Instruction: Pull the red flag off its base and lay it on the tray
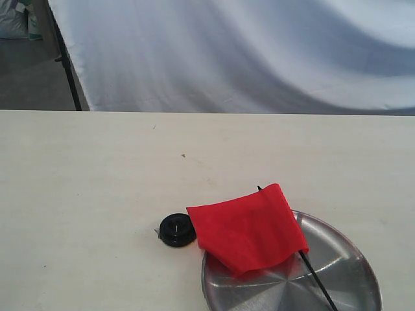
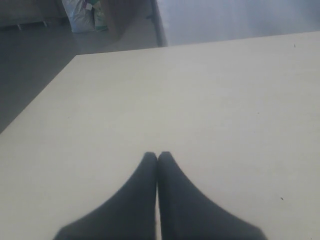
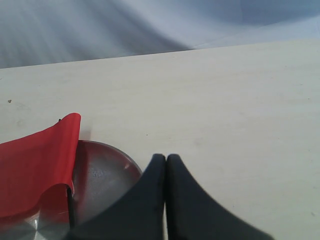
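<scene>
The red flag (image 1: 248, 227) lies across the shiny steel tray (image 1: 350, 272) at the front right of the table, its black pole running down over the dish and its cloth hanging over the tray's left rim. The black round base (image 1: 177, 229) sits on the table just left of the tray, apart from the pole. In the right wrist view the flag (image 3: 37, 160) and tray (image 3: 107, 175) show beside my right gripper (image 3: 166, 158), which is shut and empty. My left gripper (image 2: 157, 155) is shut over bare table. Neither gripper shows in the exterior view.
A white cloth backdrop (image 1: 246, 52) hangs behind the table's far edge. A dark stand leg (image 1: 68, 65) and bags (image 1: 16, 19) are at the back left, off the table. The pale tabletop (image 1: 97, 168) stretches left and behind the tray.
</scene>
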